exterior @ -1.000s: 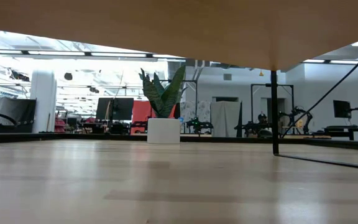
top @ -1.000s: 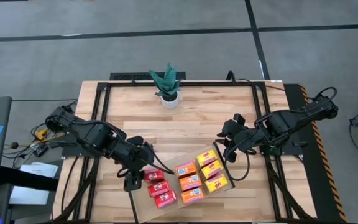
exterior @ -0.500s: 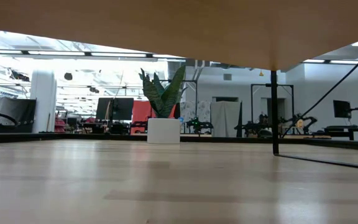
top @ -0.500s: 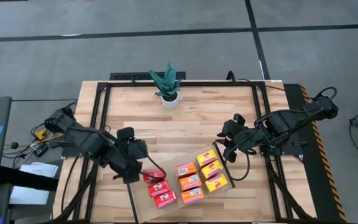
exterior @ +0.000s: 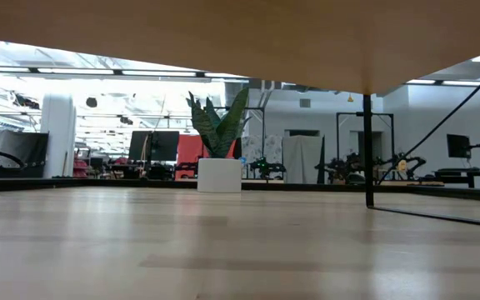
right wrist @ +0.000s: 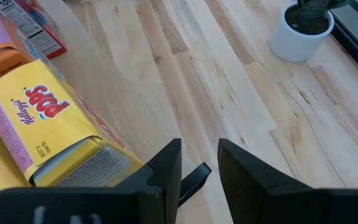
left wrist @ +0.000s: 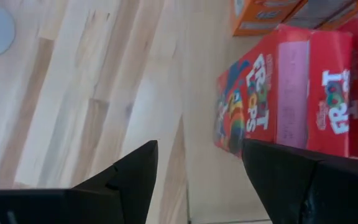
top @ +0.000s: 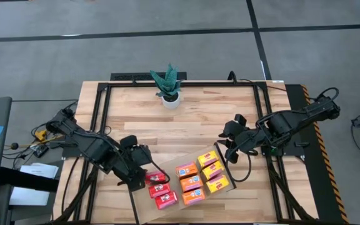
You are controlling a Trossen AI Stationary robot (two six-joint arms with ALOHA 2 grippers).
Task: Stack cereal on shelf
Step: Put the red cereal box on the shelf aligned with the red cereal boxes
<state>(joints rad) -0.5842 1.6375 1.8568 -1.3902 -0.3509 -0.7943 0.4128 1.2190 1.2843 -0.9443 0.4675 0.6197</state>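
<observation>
The shelf [top: 175, 187], a light board, lies slanted at the table's near middle. On it rest the cereal boxes: three red [top: 158, 189], three orange [top: 190, 183], three yellow [top: 212, 170]. My left gripper [left wrist: 197, 168] stands open over the board's left end, tipped steeply down, beside a red box [left wrist: 272, 93]; nothing is between its fingers. My right gripper [right wrist: 201, 162] is at the board's far right corner, next to a yellow box [right wrist: 39, 118], its fingers part open around nothing. In the low view the board's underside [exterior: 240, 33] fills the top. My right gripper has nothing between its two fingers, at the board's far right corner. The fingers slant down from the table's right side. The shelf stays on the table.
A potted plant in a white pot [top: 169, 87] stands at the table's far middle. A black frame runs round the tabletop [top: 186, 125]. A thin black shelf leg [exterior: 367, 150] shows in the low view. Bare wood lies between the plant and the shelf.
My left gripper has swung about at the wrist and sunk a little beside the red boxes at the shelf's left end. The boxes and the shelf have kept their places.
</observation>
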